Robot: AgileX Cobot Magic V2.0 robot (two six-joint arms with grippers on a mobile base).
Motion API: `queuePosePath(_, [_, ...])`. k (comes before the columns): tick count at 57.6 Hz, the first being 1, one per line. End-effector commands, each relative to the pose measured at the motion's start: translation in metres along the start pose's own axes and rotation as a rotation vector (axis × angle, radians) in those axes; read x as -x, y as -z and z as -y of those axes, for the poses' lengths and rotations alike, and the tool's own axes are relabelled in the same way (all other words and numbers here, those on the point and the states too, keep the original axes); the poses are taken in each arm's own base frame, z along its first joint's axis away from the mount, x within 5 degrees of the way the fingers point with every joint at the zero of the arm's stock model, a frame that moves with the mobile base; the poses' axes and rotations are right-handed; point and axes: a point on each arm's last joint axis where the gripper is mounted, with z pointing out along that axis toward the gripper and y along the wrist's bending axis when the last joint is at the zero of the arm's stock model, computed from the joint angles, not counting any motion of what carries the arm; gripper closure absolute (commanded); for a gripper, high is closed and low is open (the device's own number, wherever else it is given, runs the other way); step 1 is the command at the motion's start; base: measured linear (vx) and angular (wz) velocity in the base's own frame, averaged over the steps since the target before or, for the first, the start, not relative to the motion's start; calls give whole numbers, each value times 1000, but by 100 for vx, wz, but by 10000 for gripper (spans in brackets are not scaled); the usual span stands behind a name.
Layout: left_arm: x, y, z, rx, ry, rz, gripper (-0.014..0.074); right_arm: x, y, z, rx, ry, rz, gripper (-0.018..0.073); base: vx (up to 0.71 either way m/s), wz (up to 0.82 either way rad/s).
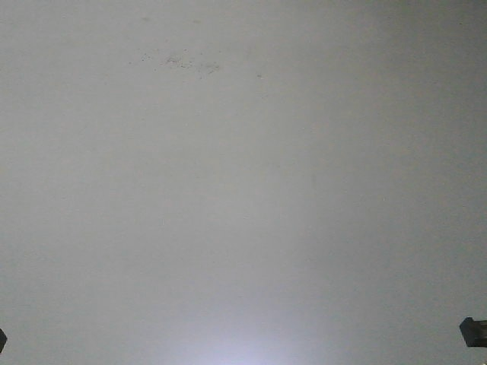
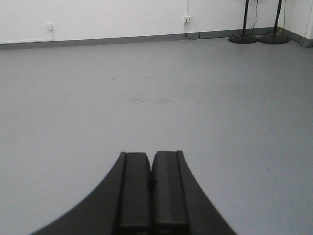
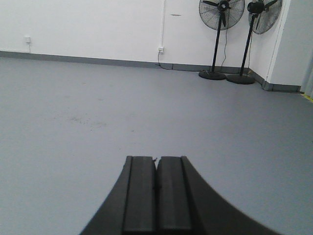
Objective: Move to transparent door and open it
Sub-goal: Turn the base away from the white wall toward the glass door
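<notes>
Mostly grey floor (image 2: 234,98) fills each view, scuffed in one patch (image 2: 142,100), meeting a white wall (image 3: 98,24) where two pedestal fans (image 3: 221,12) stand. Pads pressed together, the left tool (image 2: 151,169) and right tool (image 3: 156,171) hold nothing. No view catches the transparent door; dark shapes (image 1: 473,332) at the front view's bottom corners are cut off

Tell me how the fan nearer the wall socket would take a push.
Probably top-heavy: the fan carries a big head on a thin pole, so a high push may tip it. Its round base likely resists low nudges.
</notes>
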Motion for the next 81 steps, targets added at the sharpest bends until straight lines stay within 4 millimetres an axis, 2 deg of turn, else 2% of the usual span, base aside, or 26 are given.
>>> queuePosePath(1, [6,1,-1,6,7,90,594,6,1,2,-22,5,85,561,0,0])
queuePosePath(81, [6,1,-1,6,7,90,594,6,1,2,-22,5,87,561,4,3])
